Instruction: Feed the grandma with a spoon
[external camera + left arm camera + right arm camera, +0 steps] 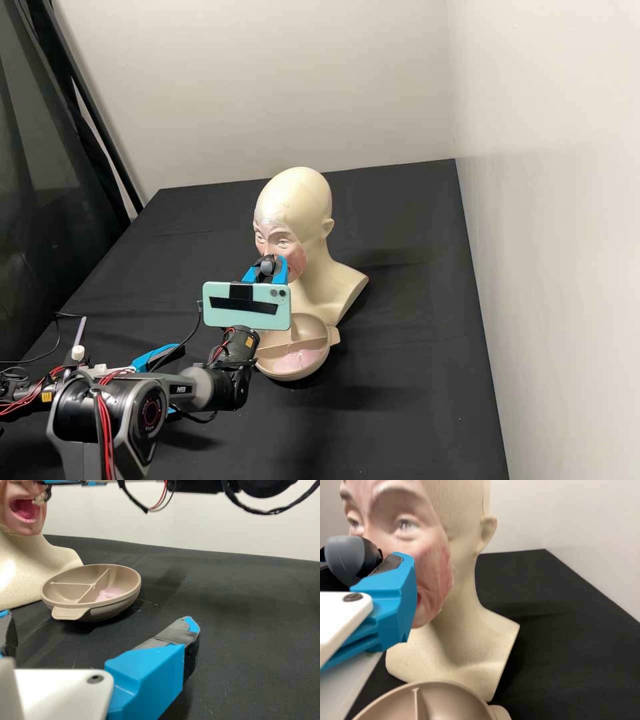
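The right gripper (267, 271) is clamped on the thick grey handle of the spoon (350, 557), whose tip is at the open mouth of the grandma mannequin head (297, 207). A tan divided bowl (301, 370), with something pink in one compartment, sits just before the bust. The left gripper (159, 355) lies low over the black bench (400, 267), its blue fingers (175, 635) apart.

Smooth, faintly glossy plastic-looking head (297, 200), matt tan plastic bowl (120, 600), matt black bench cloth (400, 300), perhaps rubbery grey spoon handle (347, 555)
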### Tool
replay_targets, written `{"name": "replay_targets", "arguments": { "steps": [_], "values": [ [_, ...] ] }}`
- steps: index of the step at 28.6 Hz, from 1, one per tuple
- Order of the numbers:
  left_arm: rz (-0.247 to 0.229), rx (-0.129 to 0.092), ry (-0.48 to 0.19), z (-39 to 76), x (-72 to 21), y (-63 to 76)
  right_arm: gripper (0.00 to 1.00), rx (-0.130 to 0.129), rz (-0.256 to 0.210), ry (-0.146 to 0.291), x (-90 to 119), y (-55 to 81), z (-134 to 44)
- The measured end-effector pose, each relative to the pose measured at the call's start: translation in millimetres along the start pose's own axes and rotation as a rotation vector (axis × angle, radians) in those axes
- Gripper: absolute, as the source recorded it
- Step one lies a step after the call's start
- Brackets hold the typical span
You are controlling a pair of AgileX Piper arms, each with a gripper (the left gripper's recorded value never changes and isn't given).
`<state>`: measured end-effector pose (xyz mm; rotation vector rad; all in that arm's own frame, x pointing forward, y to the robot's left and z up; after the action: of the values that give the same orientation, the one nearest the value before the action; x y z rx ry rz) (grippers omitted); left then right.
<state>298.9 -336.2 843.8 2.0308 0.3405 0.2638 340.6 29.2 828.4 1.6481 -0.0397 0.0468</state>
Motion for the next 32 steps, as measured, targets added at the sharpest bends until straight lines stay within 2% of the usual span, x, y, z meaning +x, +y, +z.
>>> {"name": "replay_targets", "arguments": {
  "steps": [4, 14, 32],
  "values": [
    [0.0, 0.0, 0.0, 0.0, 0.0, 0.0, 0.0, -0.004, -0.008, -0.016, 1.9, -4.6, 3.4],
    [0.009, 0.0, -0.002, 0.5, 2.1, 2.3, 0.0, -0.008, -0.041, -0.003, 4.4, -14.1, -3.7],
    [-0.002, 0.0, 0.001, -0.5, 3.6, -1.1, 0.0, -0.004, -0.043, -0.004, 10.3, -13.6, -7.5]
  ]
}}
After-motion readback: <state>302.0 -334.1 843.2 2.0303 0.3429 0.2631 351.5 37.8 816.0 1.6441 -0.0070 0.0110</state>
